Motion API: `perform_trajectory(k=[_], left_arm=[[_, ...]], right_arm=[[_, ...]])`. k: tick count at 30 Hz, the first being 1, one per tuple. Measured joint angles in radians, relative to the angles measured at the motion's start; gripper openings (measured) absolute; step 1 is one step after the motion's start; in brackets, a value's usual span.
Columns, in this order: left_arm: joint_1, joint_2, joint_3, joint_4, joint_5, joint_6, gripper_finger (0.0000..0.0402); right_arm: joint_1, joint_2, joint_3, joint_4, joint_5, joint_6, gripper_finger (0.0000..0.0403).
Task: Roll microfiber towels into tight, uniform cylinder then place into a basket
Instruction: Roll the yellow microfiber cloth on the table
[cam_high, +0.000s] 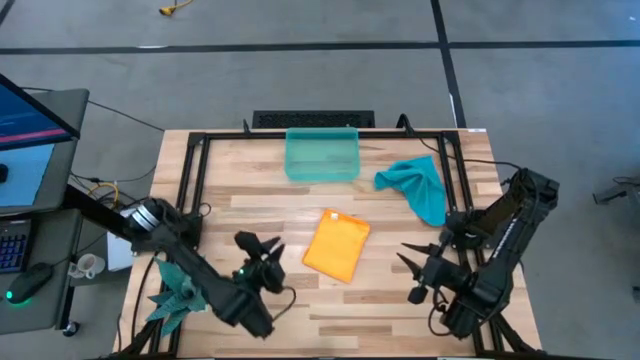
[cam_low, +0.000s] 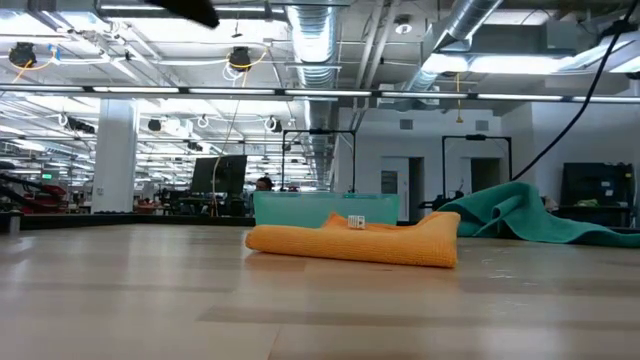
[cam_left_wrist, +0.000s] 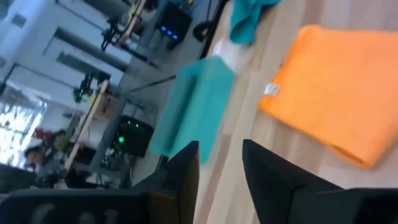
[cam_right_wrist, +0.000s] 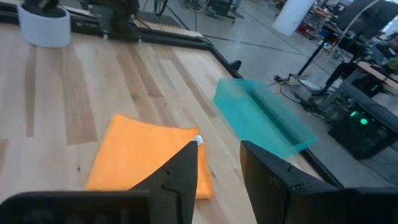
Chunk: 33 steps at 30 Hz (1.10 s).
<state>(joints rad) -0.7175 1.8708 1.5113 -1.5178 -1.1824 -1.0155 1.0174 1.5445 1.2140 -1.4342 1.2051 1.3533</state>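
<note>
Orange towel, teal towel, sea-green basket.

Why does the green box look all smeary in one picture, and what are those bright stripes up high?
In the left wrist view the basket is streaked with blur, while the orange towel looks sharper. In the low view, the bright stripes are ceiling lights glaring in the room behind the table.

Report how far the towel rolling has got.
Done: nothing rolled yet. The orange towel lies folded flat mid-table, and the teal towel sits crumpled beside the basket, which looks empty.

In hand: neither gripper holds anything. The left gripper and right gripper flank the orange towel with fingers apart and empty.

Left: roll both towels tight and put them in the basket.
</note>
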Motion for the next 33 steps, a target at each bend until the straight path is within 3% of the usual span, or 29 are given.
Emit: perform_trajectory(k=[7,12,16,19,22,26,29,33], left_arm=[[0.077,-0.191,-0.302,0.288,0.024,0.024,0.0067],[0.149,-0.331,-0.462,0.686,0.101,0.272,0.0053],[0.207,-0.391,-0.572,1.124,0.269,0.622,0.0053],[0.249,-0.394,-0.634,1.445,0.469,0.858,0.0053],[0.29,-0.383,-0.668,1.637,0.68,1.007,0.0053],[0.335,-0.381,-0.683,1.689,0.816,1.052,0.0053],[0.365,-0.381,-0.683,1.685,0.828,1.009,0.0052],[0.403,-0.362,-0.682,1.699,0.85,0.948,0.0052]], right_arm=[[-0.039,0.014,0.0,0.005,-0.02,0.0,0.014],[-0.069,0.015,-0.001,0.007,-0.037,0.0,0.0135],[-0.091,0.015,-0.014,0.023,-0.039,0.0,0.0132],[-0.11,0.015,-0.032,0.041,-0.053,0.0,0.0132],[-0.131,0.015,-0.064,0.053,-0.084,0.0,0.0132],[-0.165,0.015,-0.095,0.065,-0.128,0.0,0.0132],[-0.198,0.014,-0.11,0.104,-0.148,-0.028,0.013],[-0.244,0.015,-0.142,0.251,-0.19,-0.184,0.0124]])
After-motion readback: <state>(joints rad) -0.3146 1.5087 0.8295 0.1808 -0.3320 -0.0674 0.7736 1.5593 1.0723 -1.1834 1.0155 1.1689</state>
